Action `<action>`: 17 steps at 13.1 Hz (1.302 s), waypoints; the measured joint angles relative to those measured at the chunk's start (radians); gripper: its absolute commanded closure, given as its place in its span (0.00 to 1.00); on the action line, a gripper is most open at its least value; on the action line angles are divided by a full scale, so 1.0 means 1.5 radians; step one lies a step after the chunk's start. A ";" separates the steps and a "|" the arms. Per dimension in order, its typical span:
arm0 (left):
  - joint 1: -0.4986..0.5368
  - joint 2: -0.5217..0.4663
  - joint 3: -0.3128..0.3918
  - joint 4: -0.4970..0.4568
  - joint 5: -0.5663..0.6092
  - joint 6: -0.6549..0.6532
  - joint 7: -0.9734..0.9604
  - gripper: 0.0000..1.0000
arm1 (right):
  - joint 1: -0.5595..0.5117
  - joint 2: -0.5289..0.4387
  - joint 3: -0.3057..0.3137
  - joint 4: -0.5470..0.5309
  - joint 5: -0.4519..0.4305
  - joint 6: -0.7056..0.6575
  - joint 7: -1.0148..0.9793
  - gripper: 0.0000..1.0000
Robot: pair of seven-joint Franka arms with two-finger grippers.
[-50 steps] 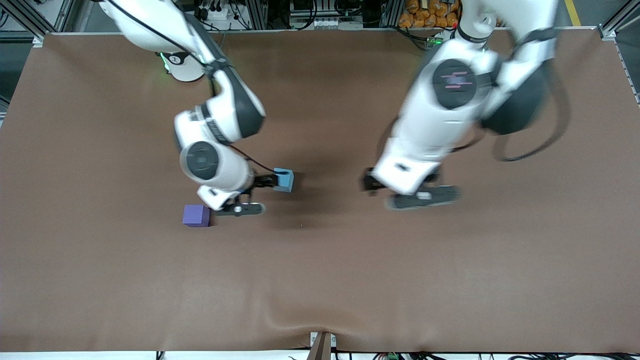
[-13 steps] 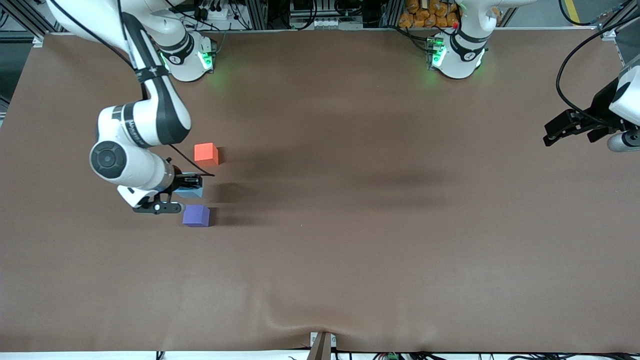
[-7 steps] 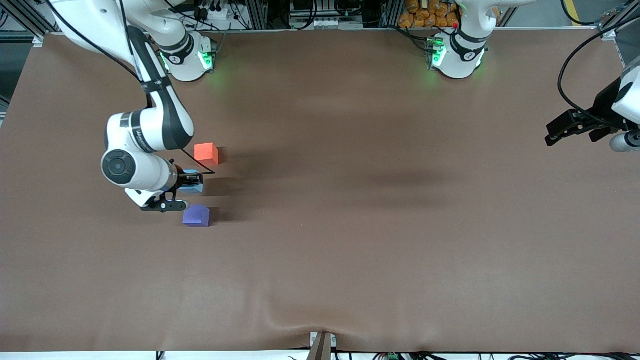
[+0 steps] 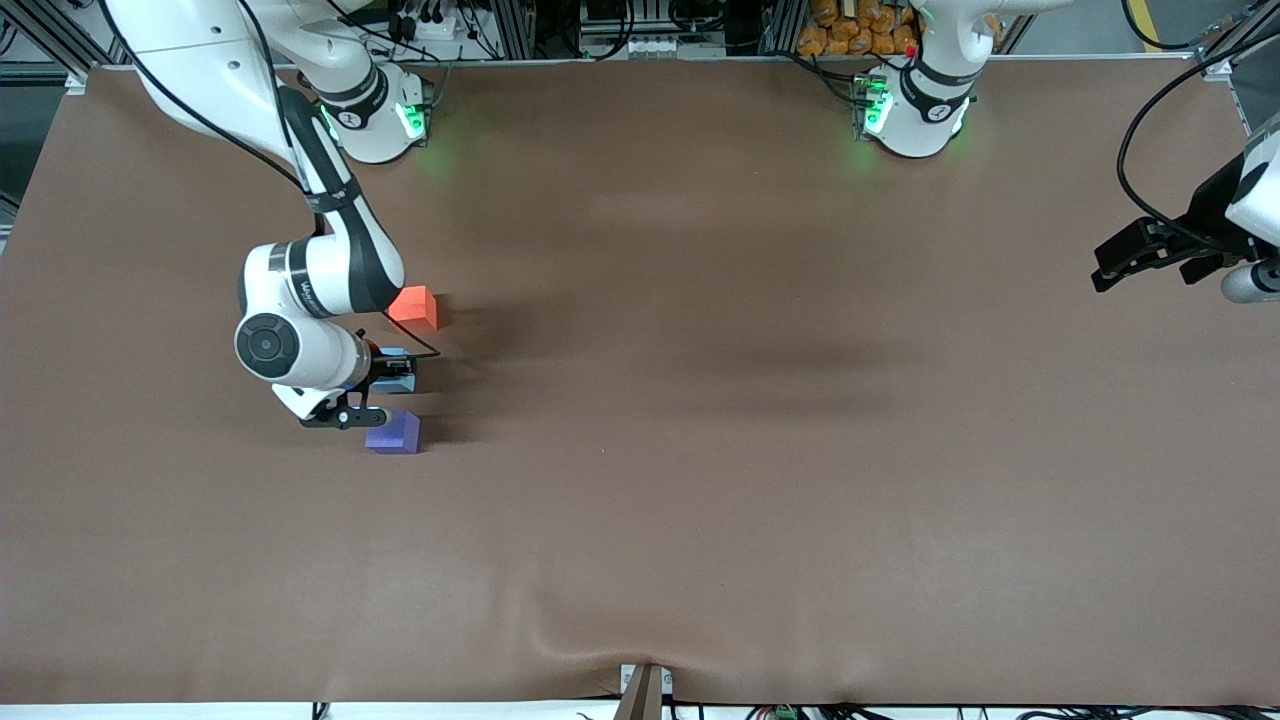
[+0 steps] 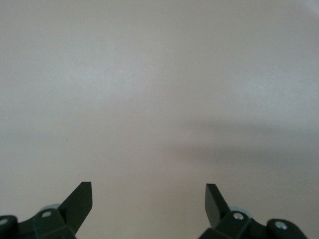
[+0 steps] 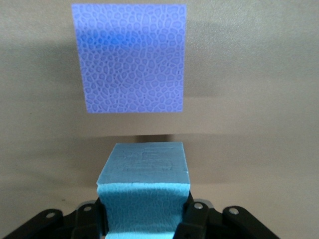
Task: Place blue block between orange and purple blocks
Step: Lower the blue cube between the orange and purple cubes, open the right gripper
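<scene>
My right gripper (image 4: pixel 392 372) is shut on the light blue block (image 4: pixel 398 354) and holds it low over the table, in the gap between the orange block (image 4: pixel 414 306) and the purple block (image 4: pixel 393 432). In the right wrist view the blue block (image 6: pixel 144 194) sits clamped between the black fingers (image 6: pixel 197 219), with the purple block (image 6: pixel 129 57) just ahead of it on the table. The orange block does not show there. My left gripper (image 4: pixel 1110 265) waits open and empty over the left arm's end of the table; its wrist view shows the gripper (image 5: pixel 148 194) over bare tabletop only.
The brown table cover (image 4: pixel 700 480) has a wrinkle at its edge nearest the front camera. The two arm bases stand along the edge farthest from that camera.
My right arm has carried the blue block from the table's middle to the gap between the orange and purple blocks, edging a little further in over the last second. The left arm has withdrawn to its end.
</scene>
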 measured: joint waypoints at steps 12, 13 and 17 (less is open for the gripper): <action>0.012 -0.001 0.000 0.001 0.000 0.000 0.002 0.00 | 0.001 0.019 0.007 -0.001 0.009 0.021 0.000 0.00; 0.012 -0.001 0.000 0.001 0.000 0.000 0.002 0.00 | 0.001 0.019 0.007 -0.001 0.009 0.019 0.000 0.00; 0.012 -0.001 0.000 0.001 0.000 0.000 0.002 0.00 | 0.000 0.006 0.006 0.006 0.009 0.000 0.000 0.00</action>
